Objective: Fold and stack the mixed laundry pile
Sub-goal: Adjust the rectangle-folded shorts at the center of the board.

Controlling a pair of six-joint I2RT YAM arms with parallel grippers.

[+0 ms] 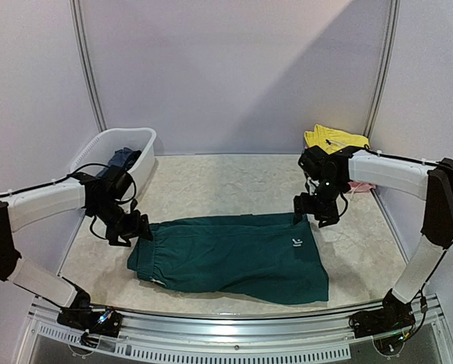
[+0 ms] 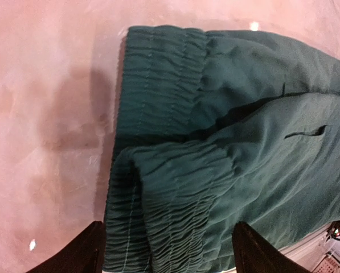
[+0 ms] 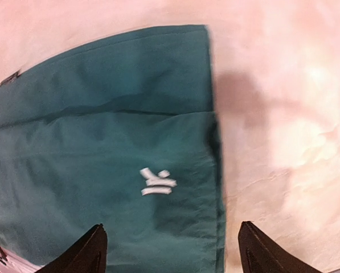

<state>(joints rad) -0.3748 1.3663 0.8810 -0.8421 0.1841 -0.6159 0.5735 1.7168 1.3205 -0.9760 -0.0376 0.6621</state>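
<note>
The left arm (image 1: 48, 199) and right arm (image 1: 397, 173) reach forward from their bases, wrists angled inward. Left tool (image 1: 129, 227) and right tool (image 1: 316, 209) point downward, fingers (image 2: 81, 253) spread wide apart.

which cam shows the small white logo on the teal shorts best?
Right wrist: the small white printed logo sits large and near centre on the dark teal cloth shorts, slightly blurred. Top external shows it only as a tiny mark near the leg hem. Left wrist shows only the gathered elastic waistband end; no logo.
</note>
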